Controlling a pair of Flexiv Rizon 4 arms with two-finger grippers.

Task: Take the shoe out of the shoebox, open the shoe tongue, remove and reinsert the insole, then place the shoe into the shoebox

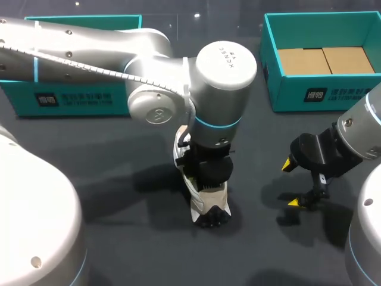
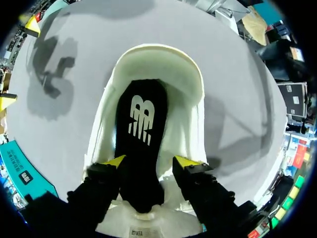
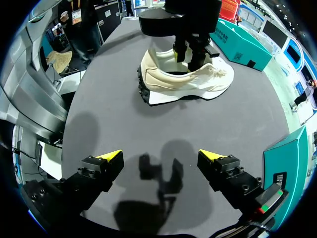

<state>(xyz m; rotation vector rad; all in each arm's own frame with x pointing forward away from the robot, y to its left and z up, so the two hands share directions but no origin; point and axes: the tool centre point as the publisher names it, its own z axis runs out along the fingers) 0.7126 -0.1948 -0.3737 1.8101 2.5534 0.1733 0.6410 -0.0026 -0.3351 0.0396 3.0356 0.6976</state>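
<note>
Left tool (image 2: 151,161) grips the black insole (image 2: 141,119) inside the cream sneaker (image 2: 190,82); right tool (image 3: 161,155) hangs wide open above the dark worktop (image 3: 242,119).

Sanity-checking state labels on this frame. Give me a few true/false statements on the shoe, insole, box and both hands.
1. The shoe sits on the table, not in a box. True.
2. The right hand grips the shoe. False: it is open and empty, apart from the shoe.
3. The insole is white. False: it is black, inside the cream shoe.
4. The left hand is at the shoe's opening. True.
5. The right shoebox holds only cardboard. True.
</note>
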